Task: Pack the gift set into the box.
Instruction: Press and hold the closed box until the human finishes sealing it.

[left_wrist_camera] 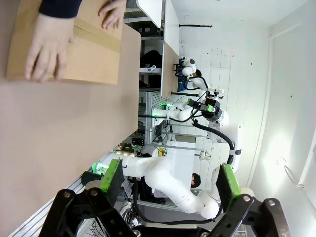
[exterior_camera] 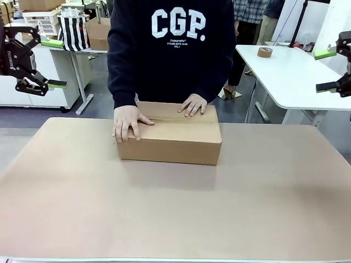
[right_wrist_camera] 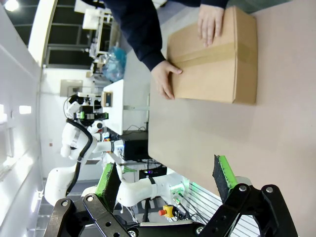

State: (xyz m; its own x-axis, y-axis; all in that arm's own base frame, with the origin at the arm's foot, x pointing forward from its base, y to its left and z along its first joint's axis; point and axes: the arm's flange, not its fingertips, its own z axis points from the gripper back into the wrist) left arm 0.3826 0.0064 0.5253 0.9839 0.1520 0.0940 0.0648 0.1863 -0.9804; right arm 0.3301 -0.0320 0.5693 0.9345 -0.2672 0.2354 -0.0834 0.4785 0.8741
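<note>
The box [exterior_camera: 170, 139] is a wide brown carton lying shut at the table's far middle, with a strip of tape along its top seam. A person behind it rests one hand [exterior_camera: 129, 121] on the left of the lid and the other hand [exterior_camera: 193, 104] on its far edge. The gift set is hidden. My left gripper [exterior_camera: 55, 63] hangs open high at the far left, well clear of the box. My right gripper [exterior_camera: 324, 70] hangs open at the far right. The left wrist view shows the box [left_wrist_camera: 84, 54] far beyond my open left gripper [left_wrist_camera: 170, 182]. In the right wrist view the box [right_wrist_camera: 217, 64] is equally far from the open right gripper [right_wrist_camera: 165, 177].
The brown table top [exterior_camera: 175, 208] stretches bare in front of the box. Behind stand a white table [exterior_camera: 290, 76] with a roll of tape [exterior_camera: 265, 52], a white lattice crate [exterior_camera: 43, 21], a striped bag [exterior_camera: 73, 32] and a smaller carton [exterior_camera: 98, 33].
</note>
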